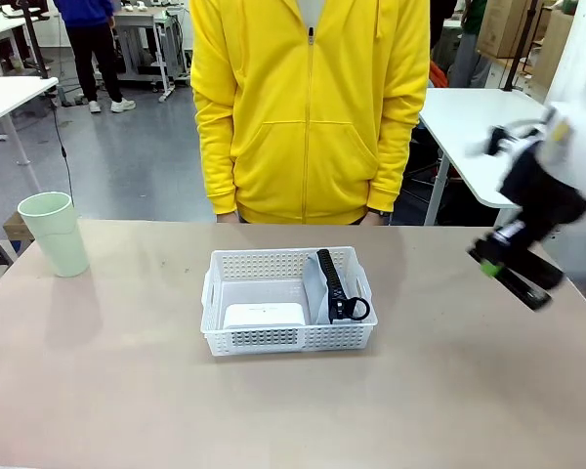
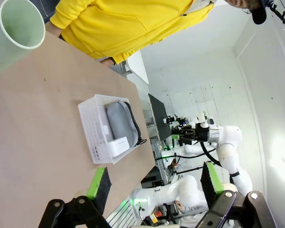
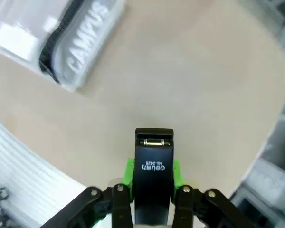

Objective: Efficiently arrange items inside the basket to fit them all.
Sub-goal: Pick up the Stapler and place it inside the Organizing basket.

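Note:
The white basket [image 1: 236,340] sits mid-table. Inside it lie a small white box [image 1: 264,315] on the left and a grey pouch [image 1: 322,293] with a black zipper and ring pull on the right. A pale green cup [image 1: 54,233] stands upright at the far left of the table. Above the table's right side, my right gripper [image 1: 498,262] is shut on a black stapler [image 1: 527,285]. The right wrist view shows the stapler [image 3: 153,166] clamped between green pads, with the basket [image 3: 92,71] and pouch [image 3: 88,38] blurred beyond. My left gripper [image 2: 154,183] is open and empty, away from the basket [image 2: 97,137] and cup [image 2: 16,28].
A person in a yellow hoodie [image 1: 308,107] stands at the far edge, right behind the basket. Bare tabletop lies to both sides of the basket and in front of it. White tables stand behind at the left and right.

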Motion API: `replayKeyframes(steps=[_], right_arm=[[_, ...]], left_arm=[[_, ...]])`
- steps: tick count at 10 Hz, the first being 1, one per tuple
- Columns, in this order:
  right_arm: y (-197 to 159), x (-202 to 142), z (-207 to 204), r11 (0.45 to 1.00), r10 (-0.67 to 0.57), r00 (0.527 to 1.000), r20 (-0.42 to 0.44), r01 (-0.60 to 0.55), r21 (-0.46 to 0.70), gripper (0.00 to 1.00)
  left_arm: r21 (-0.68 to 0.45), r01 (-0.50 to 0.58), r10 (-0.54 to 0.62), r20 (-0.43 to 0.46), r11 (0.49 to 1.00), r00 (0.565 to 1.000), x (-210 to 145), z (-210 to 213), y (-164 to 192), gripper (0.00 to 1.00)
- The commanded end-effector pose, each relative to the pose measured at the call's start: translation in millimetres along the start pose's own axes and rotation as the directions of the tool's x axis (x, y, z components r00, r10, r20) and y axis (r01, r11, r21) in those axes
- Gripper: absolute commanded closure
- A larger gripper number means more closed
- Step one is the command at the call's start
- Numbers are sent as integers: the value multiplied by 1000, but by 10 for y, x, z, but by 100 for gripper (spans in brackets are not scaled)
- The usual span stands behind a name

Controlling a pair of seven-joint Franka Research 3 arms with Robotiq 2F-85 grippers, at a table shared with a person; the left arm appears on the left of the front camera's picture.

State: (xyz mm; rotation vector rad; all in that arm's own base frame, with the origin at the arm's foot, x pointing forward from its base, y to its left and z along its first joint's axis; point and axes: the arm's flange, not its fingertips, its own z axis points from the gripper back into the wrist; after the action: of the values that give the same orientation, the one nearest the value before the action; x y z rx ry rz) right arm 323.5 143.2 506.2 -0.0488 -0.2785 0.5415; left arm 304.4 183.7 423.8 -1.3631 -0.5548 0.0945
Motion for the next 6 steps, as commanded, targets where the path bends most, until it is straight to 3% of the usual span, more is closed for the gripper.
replayKeyframes(steps=[1, 2, 4, 6], right_arm=[[539, 776, 135, 983, 143, 989, 44, -137, -120, 63], [884, 1085, 170, 965, 210, 977, 28, -202, -169, 63], [1582, 1670, 248, 906, 401, 912, 91, -380, -186, 63], [2226, 2112, -51, 848, 529, 843, 101, -521, -92, 63]], left_arm=[[-26, 22, -22, 17, 999, 1000, -3, -13, -18, 0], [-26, 22, -22, 17, 999, 1000, -3, -13, -18, 0], [-26, 22, -22, 17, 999, 1000, -3, -13, -18, 0], [-26, 22, -22, 17, 999, 1000, -3, -13, -18, 0]])
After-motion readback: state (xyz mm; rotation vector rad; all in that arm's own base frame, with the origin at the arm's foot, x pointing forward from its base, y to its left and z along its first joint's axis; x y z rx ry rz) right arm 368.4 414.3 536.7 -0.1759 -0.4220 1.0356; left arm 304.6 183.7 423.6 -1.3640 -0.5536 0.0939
